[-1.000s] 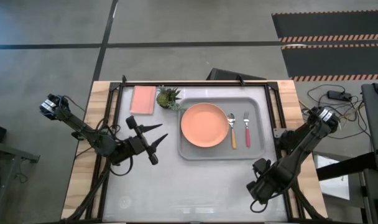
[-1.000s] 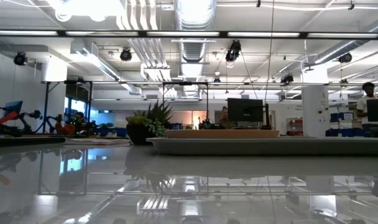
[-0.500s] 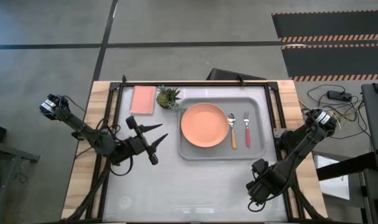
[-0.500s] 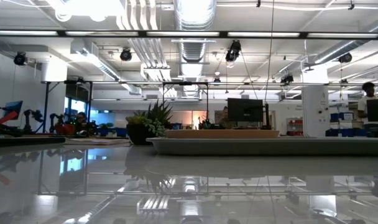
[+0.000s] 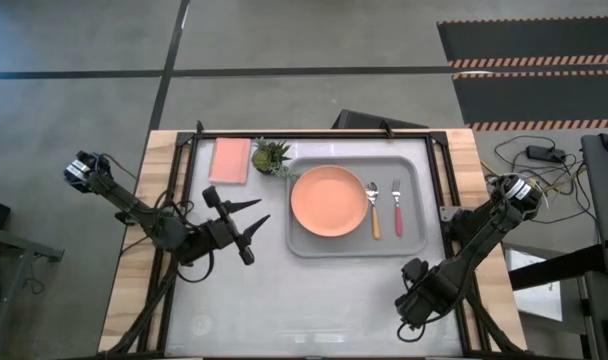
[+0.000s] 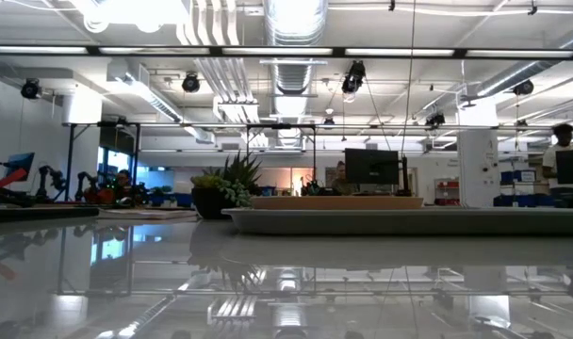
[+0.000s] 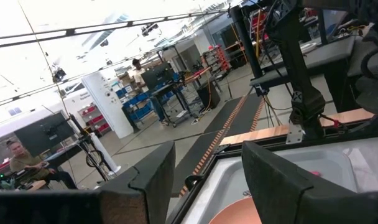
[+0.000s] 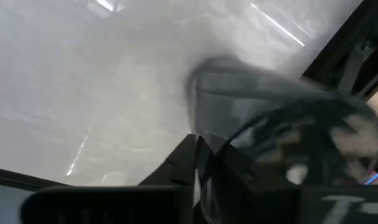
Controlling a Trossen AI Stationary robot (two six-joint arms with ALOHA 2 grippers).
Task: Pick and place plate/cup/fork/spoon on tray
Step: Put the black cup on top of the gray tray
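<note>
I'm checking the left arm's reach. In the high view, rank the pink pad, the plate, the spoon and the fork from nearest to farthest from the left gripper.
From the left gripper, open over the table left of the tray:
1. The plate, on the tray's left part.
2. The pink pad, at the far edge; close to the plate's distance, so hard to call.
3. The spoon, right of the plate.
4. The fork, rightmost.

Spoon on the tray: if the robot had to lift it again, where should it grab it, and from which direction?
Probably by the orange handle, straight down from above. The spoon lies flat on the tray, close between the plate and the fork, so a sideways approach would likely bump them. The gap looks widest near the handle's end, where the round plate curves away.
</note>
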